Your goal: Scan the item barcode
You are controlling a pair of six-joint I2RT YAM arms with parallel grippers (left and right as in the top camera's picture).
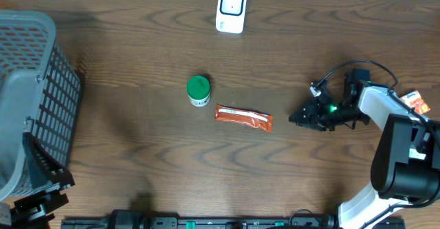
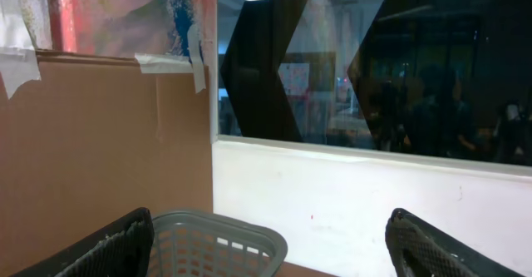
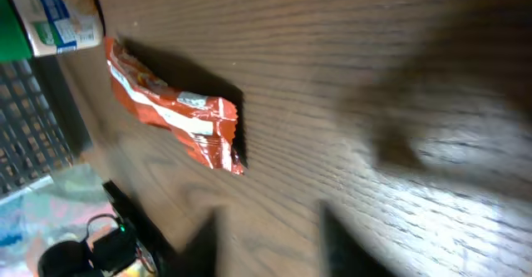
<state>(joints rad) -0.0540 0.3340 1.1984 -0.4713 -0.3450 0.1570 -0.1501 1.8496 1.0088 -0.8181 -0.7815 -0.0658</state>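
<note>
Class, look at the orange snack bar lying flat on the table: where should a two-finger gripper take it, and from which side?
Grip the snack bar across its narrow width, near the middle, probably coming down from above. It lies flat, long and thin, so its two long edges offer the easiest pinch.

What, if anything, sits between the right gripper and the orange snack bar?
Nothing visible does. Only bare table lies between the right gripper and the orange snack bar. The green-lidded jar stands past the bar's far end, off that line.
</note>
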